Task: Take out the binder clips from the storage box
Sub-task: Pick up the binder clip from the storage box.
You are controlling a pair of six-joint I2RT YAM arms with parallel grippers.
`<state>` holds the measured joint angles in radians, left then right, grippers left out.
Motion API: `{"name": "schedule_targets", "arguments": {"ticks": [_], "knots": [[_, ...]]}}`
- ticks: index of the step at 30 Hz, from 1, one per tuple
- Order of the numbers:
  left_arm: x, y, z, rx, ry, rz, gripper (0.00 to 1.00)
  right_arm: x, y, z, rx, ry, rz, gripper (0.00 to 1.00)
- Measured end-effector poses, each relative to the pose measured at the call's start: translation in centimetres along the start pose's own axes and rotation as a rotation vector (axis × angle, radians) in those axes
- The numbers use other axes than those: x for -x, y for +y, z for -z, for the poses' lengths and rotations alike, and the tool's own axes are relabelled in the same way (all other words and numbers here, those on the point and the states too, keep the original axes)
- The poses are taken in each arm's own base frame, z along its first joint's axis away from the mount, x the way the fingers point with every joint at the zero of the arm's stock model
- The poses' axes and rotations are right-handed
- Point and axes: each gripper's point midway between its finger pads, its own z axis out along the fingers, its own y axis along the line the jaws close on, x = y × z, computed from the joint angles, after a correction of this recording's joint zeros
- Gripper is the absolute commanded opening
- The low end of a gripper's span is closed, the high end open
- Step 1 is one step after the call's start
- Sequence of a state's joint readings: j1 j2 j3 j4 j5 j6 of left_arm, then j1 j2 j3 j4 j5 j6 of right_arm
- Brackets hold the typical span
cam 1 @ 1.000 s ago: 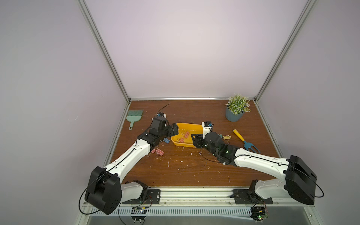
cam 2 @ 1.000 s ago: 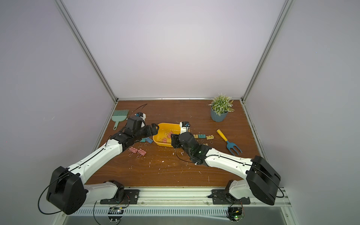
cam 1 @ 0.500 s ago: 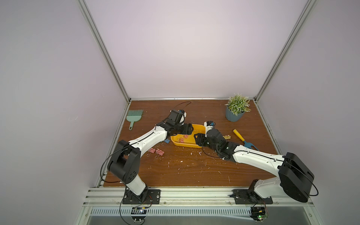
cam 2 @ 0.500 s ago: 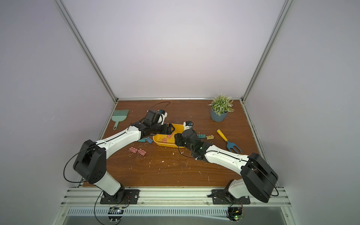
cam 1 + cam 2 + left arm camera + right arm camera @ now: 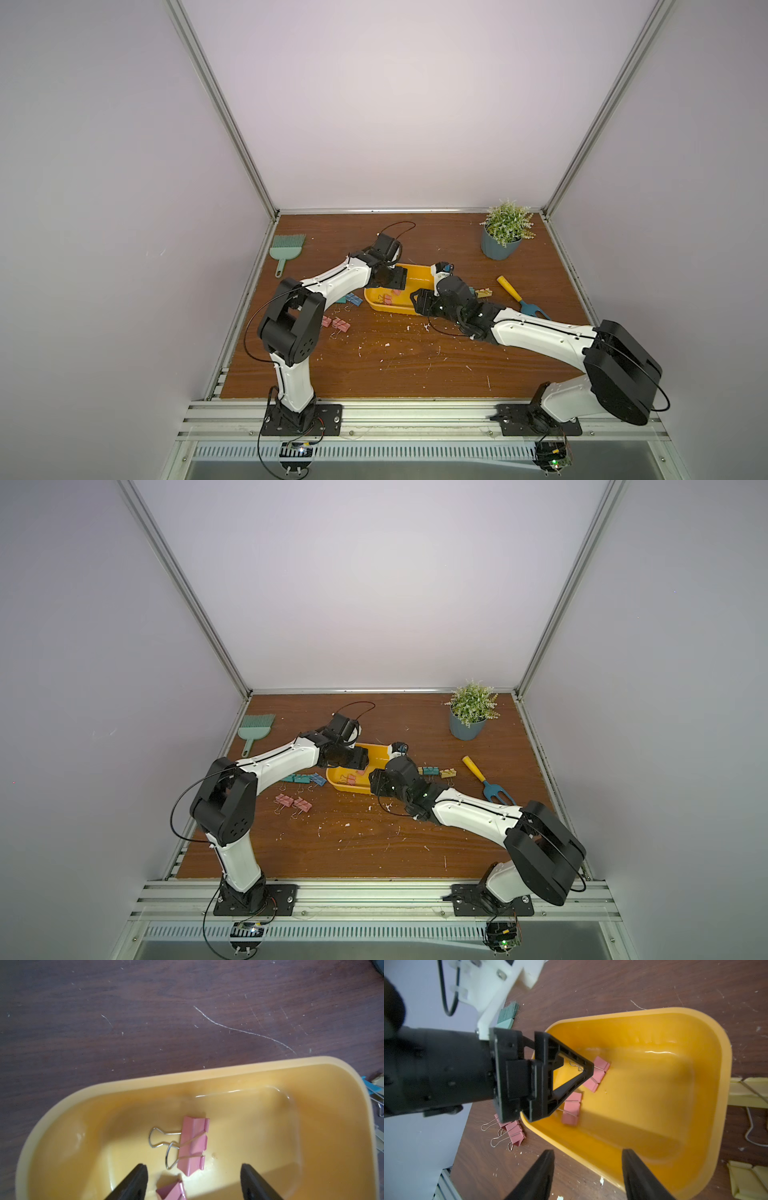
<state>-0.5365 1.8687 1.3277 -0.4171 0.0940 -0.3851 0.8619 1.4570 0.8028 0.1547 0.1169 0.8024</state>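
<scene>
Reach of left gripper (image 5: 193, 1166) into storage box (image 5: 207, 1076): two binder clips (image 5: 572, 1111) outstanding

Left gripper: jaws apart, narrower than the full spread of a second ago, nothing clamped yet. Pointed down into the box interior. Nearer pink clip (image 5: 170, 1190) between the fingers, farther pink clip (image 5: 193, 1145) at and just beyond the tips. No contact with either visible. Unable to tell which of the two is targeted.

Moved within the last second from outside the box's left end, beside the teal and blue clips (image 5: 305, 778), to a position over the interior, with the elbow raised to suit.

Right gripper (image 5: 588, 1152): jaws apart, spread unchanged, astride the near wall of the box, with one finger over the table (image 5: 415, 365) and one over the interior. Unable to tell whether touching the wall. Shifted only slightly.

Storage box: mid-table between the two arms in both top views, roughly where it stood a second ago.

Already out on the table: pink pair (image 5: 340, 325) toward the left arm's base, teal and blue group at the box's left end, yellow and teal clips (image 5: 428, 770) at its right end. Left inside: the two pink ones only.

Judgement: pickup under way, closing begun, task near its end with two removals to go. Risk: clips lying close together, so possible snag of one on the other during the lift.
</scene>
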Motion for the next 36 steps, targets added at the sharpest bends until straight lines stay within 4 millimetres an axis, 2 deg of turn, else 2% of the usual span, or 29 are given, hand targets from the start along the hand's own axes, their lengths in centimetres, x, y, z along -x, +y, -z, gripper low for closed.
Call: {"name": "schedule_targets", "arguments": {"ticks": [4,8,14,17,23,28,32,36], "knots": [[0.4,0.0,-1.2,0.007,0.014,-0.009,0.55,-0.1,0.3,-0.1,0.012,0.013,-0.004,0.58],[0.1,0.4,-1.9,0.004,0.038,-0.003,0.43,-0.1,0.4,-0.1,0.014,0.013,-0.007,0.58],[0.0,0.4,-1.9,-0.016,0.046,0.003,0.36,-0.2,0.3,-0.1,0.010,0.017,-0.010,0.58],[0.0,0.4,-1.9,-0.020,0.048,0.009,0.21,-0.3,0.2,-0.1,0.001,0.026,-0.008,0.58],[-0.1,-0.1,-1.8,-0.047,0.053,0.010,0.12,-0.3,0.2,-0.1,-0.007,0.034,-0.007,0.57],[0.5,-1.4,-0.9,-0.119,0.038,0.018,0.01,-0.4,0.1,-0.1,-0.010,0.037,-0.007,0.57],[0.9,-2.6,0.1,-0.184,0.021,0.031,0.00,-0.3,0.1,-0.1,-0.011,0.036,-0.007,0.57],[1.6,-4.0,2.4,-0.266,-0.034,0.061,0.00,0.1,0.2,0.3,-0.009,0.019,-0.008,0.57]]}}
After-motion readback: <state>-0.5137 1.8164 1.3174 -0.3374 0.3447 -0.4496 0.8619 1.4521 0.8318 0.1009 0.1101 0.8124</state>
